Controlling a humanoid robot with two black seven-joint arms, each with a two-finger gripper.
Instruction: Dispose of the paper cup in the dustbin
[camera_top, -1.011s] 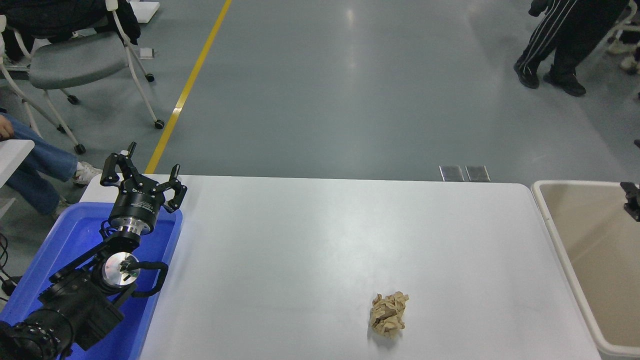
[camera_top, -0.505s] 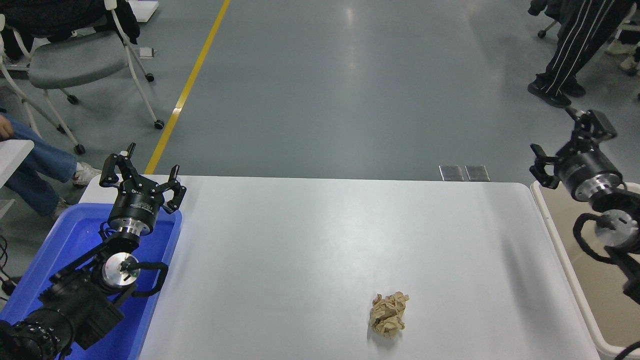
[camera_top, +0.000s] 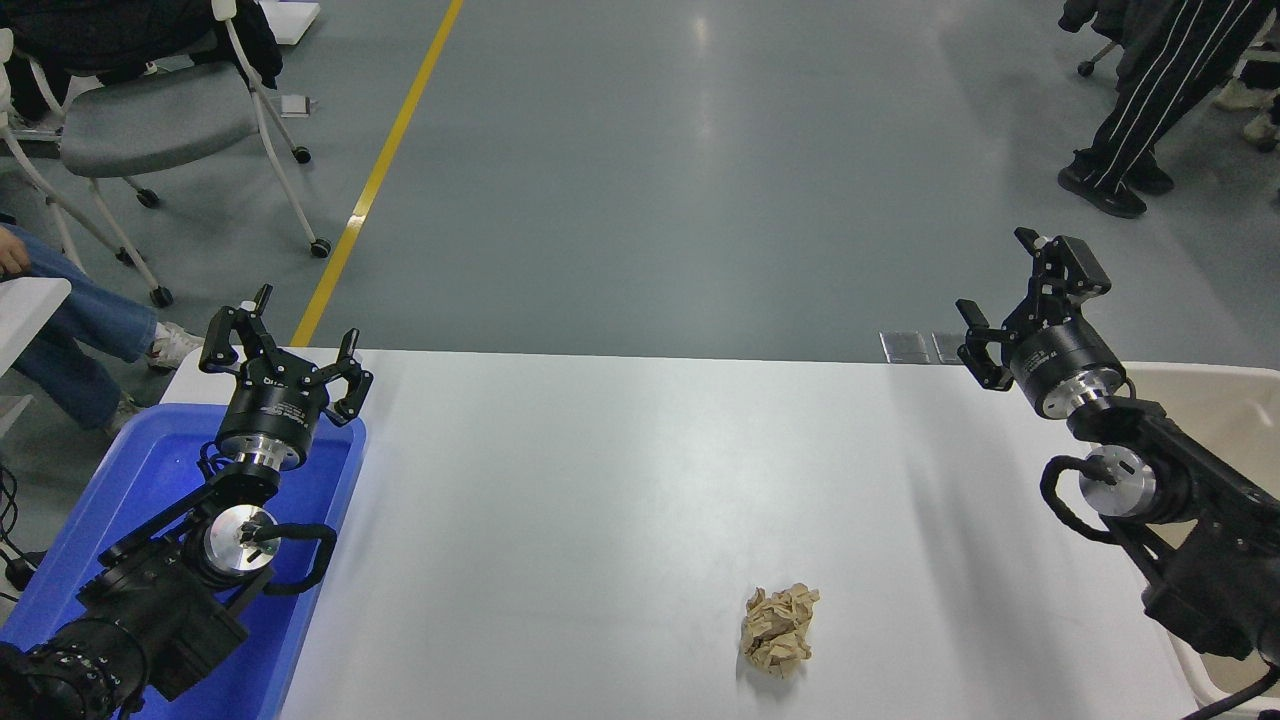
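The paper cup is not in view. The beige dustbin (camera_top: 1225, 415) stands at the table's right end, mostly hidden behind my right arm. My right gripper (camera_top: 1020, 295) is open and empty, raised above the table's far right corner, left of the dustbin. My left gripper (camera_top: 285, 335) is open and empty, parked at the lower left above the blue tub.
A crumpled tan paper ball (camera_top: 778, 630) lies on the white table (camera_top: 620, 500) near its front edge. A bright blue tub (camera_top: 130, 480) sits at the table's left end. A chair (camera_top: 150, 120) and a seated person's legs (camera_top: 70, 320) are at the left; a person's legs (camera_top: 1150, 90) at top right.
My right arm has swung in from the right edge over the dustbin, leftward to above the table's far right corner, its gripper open. The person at top right has walked. The left arm is still.
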